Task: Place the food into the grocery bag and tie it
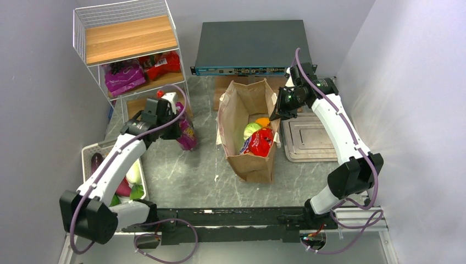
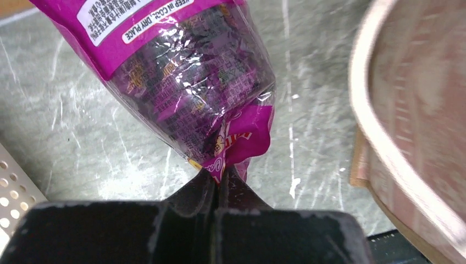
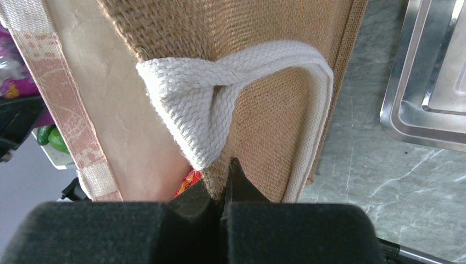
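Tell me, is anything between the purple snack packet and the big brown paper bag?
Nothing visible. Only grey table lies between the shiny purple packet, pinched in the left gripper, and the tan paper bag. The right gripper grips its rim.

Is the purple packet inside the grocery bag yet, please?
Out. The left gripper pinches the purple packet by its end, apart from the grocery bag.

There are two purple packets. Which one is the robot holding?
The hanging purple packet left of the grocery bag, pinched by the left gripper. The other purple packet lies on the wire shelf.
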Controlling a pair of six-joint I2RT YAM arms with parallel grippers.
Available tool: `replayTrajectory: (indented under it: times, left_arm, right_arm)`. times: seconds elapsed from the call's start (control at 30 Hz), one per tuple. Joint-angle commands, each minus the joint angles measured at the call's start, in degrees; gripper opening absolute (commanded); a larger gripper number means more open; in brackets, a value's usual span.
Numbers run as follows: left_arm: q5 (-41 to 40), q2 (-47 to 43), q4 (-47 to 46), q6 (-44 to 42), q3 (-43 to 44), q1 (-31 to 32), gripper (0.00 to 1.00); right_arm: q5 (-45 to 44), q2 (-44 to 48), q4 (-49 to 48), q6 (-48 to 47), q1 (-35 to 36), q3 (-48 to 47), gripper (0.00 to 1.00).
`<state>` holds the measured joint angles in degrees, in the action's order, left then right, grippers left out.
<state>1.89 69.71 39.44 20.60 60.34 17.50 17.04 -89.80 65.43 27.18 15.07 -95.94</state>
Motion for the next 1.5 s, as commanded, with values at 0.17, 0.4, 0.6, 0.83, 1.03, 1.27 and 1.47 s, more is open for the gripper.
replayTrajectory:
  times: [0.17,0.4,0.6,0.83,1.03,1.27,1.47]
  left_arm:
    - [11.0,-9.6,2.1,-7.7,12.5,0.2,0.00]
    - [20.7,-11.6,2.1,-6.0,19.8,0.2,0.00]
    - [25.1,-10.8,0.0,-3.9,25.4,1.1,0.00]
    - [27.5,-8.0,-4.9,-1.3,27.1,4.7,0.00]
    - [23.9,-3.7,-8.2,-0.3,29.4,11.1,0.00]
    - [21.7,0.9,-10.9,1.0,31.1,16.4,0.00]
    - [20.5,2.8,-12.0,1.0,31.5,19.0,0.00]
  right_arm:
    - [3.6,2.2,-5.7,0.8,-0.3,-0.1,0.00]
    - [4.7,1.3,-5.4,0.4,-0.2,-1.7,0.00]
    - [5.1,2.4,-5.7,0.8,-0.2,-0.6,0.00]
    - [5.1,3.5,-5.8,1.0,-0.1,0.2,0.00]
    - [5.2,3.8,-5.6,1.0,-0.2,0.1,0.00]
    - [5.1,4.3,-5.5,1.0,-0.2,-0.1,0.00]
    - [4.8,4.4,-5.2,0.8,-0.2,-0.3,0.00]
